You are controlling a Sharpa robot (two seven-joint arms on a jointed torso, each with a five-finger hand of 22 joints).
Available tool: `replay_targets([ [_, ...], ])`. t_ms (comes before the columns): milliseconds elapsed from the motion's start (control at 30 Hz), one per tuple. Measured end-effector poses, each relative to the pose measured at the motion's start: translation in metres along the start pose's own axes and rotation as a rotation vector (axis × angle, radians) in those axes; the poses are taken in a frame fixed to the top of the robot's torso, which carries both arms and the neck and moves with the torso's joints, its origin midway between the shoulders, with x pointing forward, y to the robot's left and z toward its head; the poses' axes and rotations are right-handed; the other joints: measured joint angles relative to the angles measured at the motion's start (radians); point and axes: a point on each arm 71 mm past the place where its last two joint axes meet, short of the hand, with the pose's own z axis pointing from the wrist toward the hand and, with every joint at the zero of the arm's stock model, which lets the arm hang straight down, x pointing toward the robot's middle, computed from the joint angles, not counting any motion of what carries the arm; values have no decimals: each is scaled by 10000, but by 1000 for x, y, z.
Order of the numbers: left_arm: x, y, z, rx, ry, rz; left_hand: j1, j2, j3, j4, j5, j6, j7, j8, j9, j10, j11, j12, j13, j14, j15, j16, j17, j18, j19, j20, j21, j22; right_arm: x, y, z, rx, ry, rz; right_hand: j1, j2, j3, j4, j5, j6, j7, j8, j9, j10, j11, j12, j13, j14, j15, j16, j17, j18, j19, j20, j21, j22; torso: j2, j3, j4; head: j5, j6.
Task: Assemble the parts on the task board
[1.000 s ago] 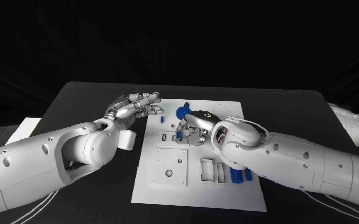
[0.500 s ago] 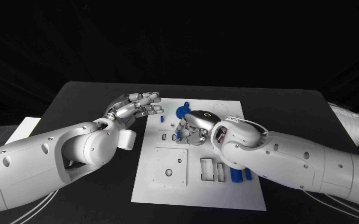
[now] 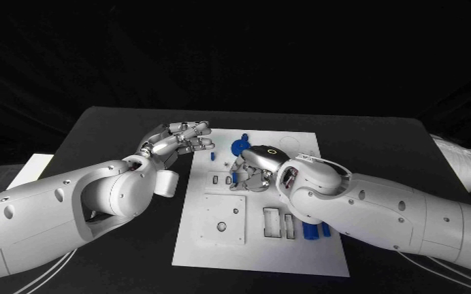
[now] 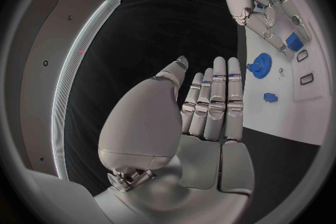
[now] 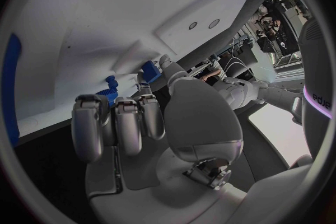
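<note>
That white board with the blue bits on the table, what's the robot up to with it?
It is assembling small blue parts on the task board. The right hand is down over the board's middle, fingers curled, beside a blue part; whether it grips it is unclear. The left hand hovers open at the board's left edge. A blue gear lies nearby.

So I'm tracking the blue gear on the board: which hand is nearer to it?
Right. The right hand sits over the board just beside the blue gear; the left hand hovers at the board's left edge, farther off.
</note>
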Motion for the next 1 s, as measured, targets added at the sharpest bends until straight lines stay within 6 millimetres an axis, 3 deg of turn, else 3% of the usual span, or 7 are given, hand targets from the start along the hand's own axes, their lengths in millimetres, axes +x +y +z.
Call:
replay_targets([
  [400,-2,0,1,-6,-45,16,38,45,84,-84,0,39,-39,0,11,67,-67,0,5,102,-46,0,92,-2,31,-31,12,-6,-6,1,-7,-436,-1377,426,0,-106,-296,172,0,-210,39,-41,8,28,28,-248,0,0,0,0,-1,0,-36,36,-46,-2,-3,9,-1,-10,42],
  [567,-4,1,2,-38,-94,44,-39,81,90,-159,0,187,-183,0,13,324,-247,14,17,1066,-314,563,494,-1,740,-324,542,221,-13,5,-15,-1131,-1950,763,80,-186,-583,335,132,-283,39,-40,14,-8,64,-290,0,1,73,0,-1,0,-36,36,-46,-2,-11,15,-6,4,65],
  [733,-7,2,3,-144,-133,221,-430,-33,51,-136,0,302,-344,0,12,1088,-527,199,128,2193,-674,2065,1594,-1,2099,-749,1866,898,-28,3,-31,-1784,-2255,1146,171,-277,-879,477,173,-283,39,-40,22,-8,64,-297,0,1,73,-40,-2,0,-36,35,-84,-2,-31,21,-36,28,84],
  [767,-7,2,3,-197,-121,301,-532,-59,8,-92,0,287,-394,0,12,1289,-582,279,177,2335,-717,2492,1928,-1,2317,-813,2175,1068,-34,2,-35,-1904,-2310,1227,171,-277,-933,480,215,-283,39,-40,25,-8,64,-343,0,1,73,-40,-2,1,-36,35,-84,-3,-36,26,-42,38,87],
  [833,-8,3,3,-323,-85,479,-820,-60,-96,55,0,323,-516,3,17,1815,-744,580,367,2522,-872,4893,4127,0,2768,-943,2902,1485,-44,-2,-44,-2031,-2410,1362,171,-277,-978,510,219,-283,39,-40,32,-8,64,-351,0,1,73,-40,-2,1,-36,35,-89,-3,-55,38,-64,60,90],
  [933,-9,6,3,-702,27,919,-1269,4,-361,393,0,436,-758,270,67,2467,-1071,1641,1156,2567,-1074,9477,8485,0,3316,-1207,5094,3675,-62,-12,-55,-1992,-2593,1670,178,-270,-1020,552,260,-283,39,-40,38,-8,64,-350,0,1,73,-77,-2,0,-37,35,-123,-3,-92,70,-104,112,89],
  [1000,-10,7,5,-1151,126,1403,-1471,89,-525,615,-35,610,-932,619,172,2501,-1187,2645,1980,2573,-1146,10959,9948,-174,3376,-1308,6294,4998,-76,-23,-62,-1773,-2765,1968,299,-149,-1020,552,331,-283,39,-40,45,-8,64,-350,0,1,73,-77,-2,0,-36,35,-123,-3,-128,97,-136,149,83],
])
